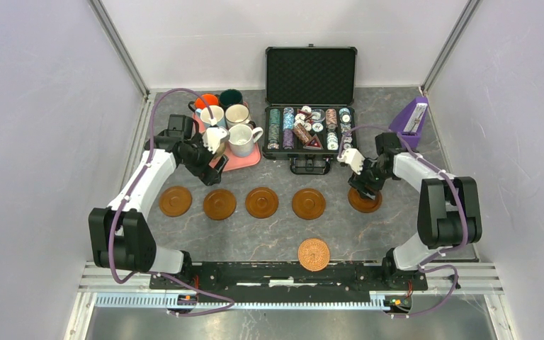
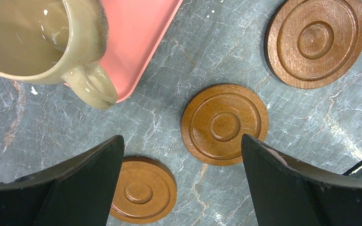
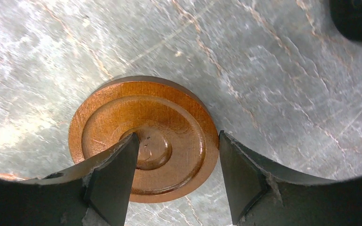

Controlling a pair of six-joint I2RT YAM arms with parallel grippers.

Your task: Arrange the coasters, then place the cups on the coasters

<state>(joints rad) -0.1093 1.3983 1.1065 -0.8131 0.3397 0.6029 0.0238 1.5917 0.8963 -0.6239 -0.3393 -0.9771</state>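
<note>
**A:** Where do the coasters lie?

**B:** Five brown coasters point(image 1: 262, 202) sit in a row across the middle of the surface point(image 1: 255, 237) in the top view, each apart from the next. The woven coaster point(image 1: 314, 254) lies alone at lower centre, close to the rail that carries the arm bases.

**A:** And the cups?

**B:** The cups point(image 1: 237, 113) are bunched on the pink tray point(image 1: 246, 160) at upper left. None stands on a coaster.

**A:** What is the left gripper doing?

**B:** The left gripper point(image 2: 181, 139) hangs at the tray's lower edge. It is released, the jaws spread wide with nothing between them. In its wrist view the tan cup point(image 2: 28, 37) fills the upper left, with its handle reaching out past the tray's rim. Below it, one brown coaster sits at centre, one at lower left half behind a finger, and one at upper right.

**A:** And the right one?

**B:** The right gripper point(image 3: 178, 136) is over the end coaster point(image 3: 146, 101), the last on the right of the row. Its jaws stand apart, not clenched on anything. One finger crosses the coaster's raised centre and the other stands at its rim. I cannot tell whether either finger touches the wood. The coaster lies flat.

**A:** Anything else there?

**B:** An open case point(image 1: 310, 71) of poker chips sits at top centre, just right of the tray. A purple object point(image 1: 412, 117) stands at upper right by the wall.
</note>
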